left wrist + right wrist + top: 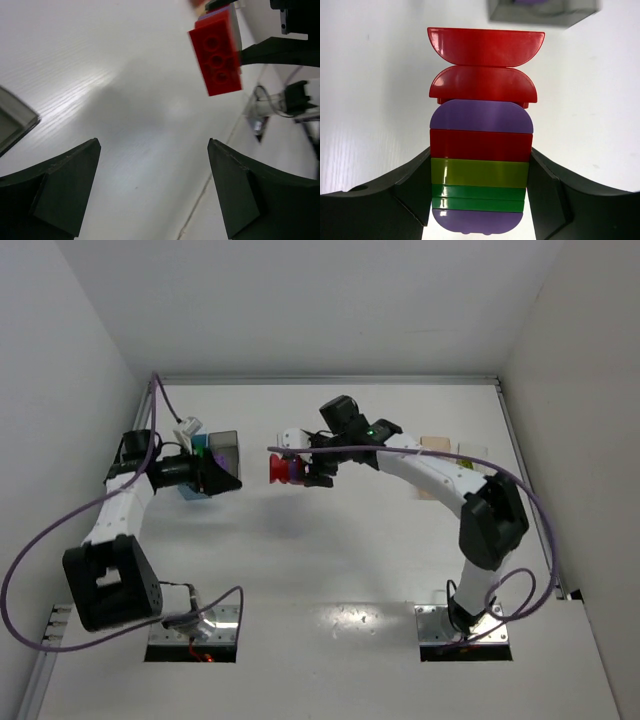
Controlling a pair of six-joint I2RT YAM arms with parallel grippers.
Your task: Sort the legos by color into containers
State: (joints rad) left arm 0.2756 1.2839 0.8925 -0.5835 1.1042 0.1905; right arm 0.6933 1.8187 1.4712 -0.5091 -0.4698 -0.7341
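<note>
— Black right gripper point(479, 197) fills the bottom of its wrist view. What sits between the jaws?

— A stacked cluster of small plastic bricks point(480, 150), banded purple, green, yellow, red and purple, with two red half-round pieces at the far end. The jaws press on both its sides, so it is gripped.

— Take it from the biggest thing down.

— The white table point(330, 570) comes first, with both arms reaching in from its near edge. Next is a dark grey open-top plastic bin point(226, 452) just beside the left gripper point(154, 185). Something purple and blurred shows inside it. A light blue bin point(190, 492) is half hidden under that arm, and a translucent peach-orange bin point(436, 445) lies behind the right arm.

— Where is the cluster?

— It is held off the table near the middle, just right of the grey bin, and its shadow falls apart from it.

— And the left gripper?

— Its jaws are spread wide, with only bare table between them.
</note>
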